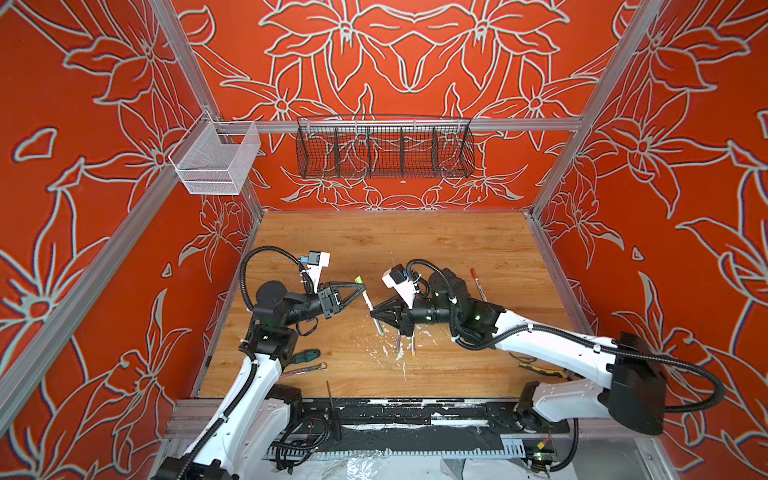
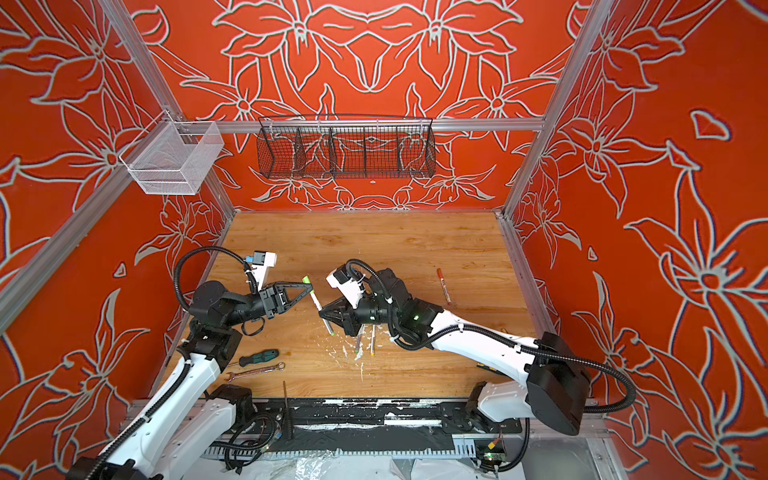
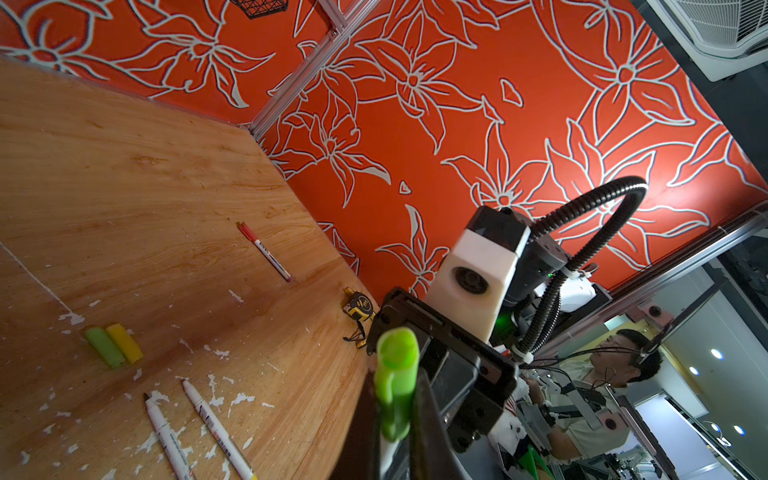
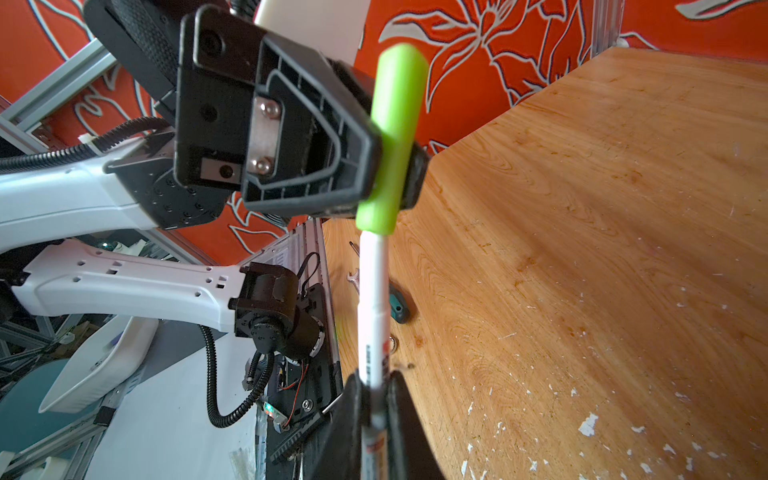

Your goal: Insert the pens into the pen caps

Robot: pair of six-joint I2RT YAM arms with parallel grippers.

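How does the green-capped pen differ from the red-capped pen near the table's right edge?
The green-capped pen is held off the table, with the left gripper shut on its green cap and the right gripper shut on its barrel. The red-capped pen lies flat and untouched. The cap colours differ. Both have white barrels and wear caps.

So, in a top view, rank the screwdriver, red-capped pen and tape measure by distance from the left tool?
1. screwdriver, front left, nearest the left tool.
2. red-capped pen, right of centre.
3. tape measure, front right.
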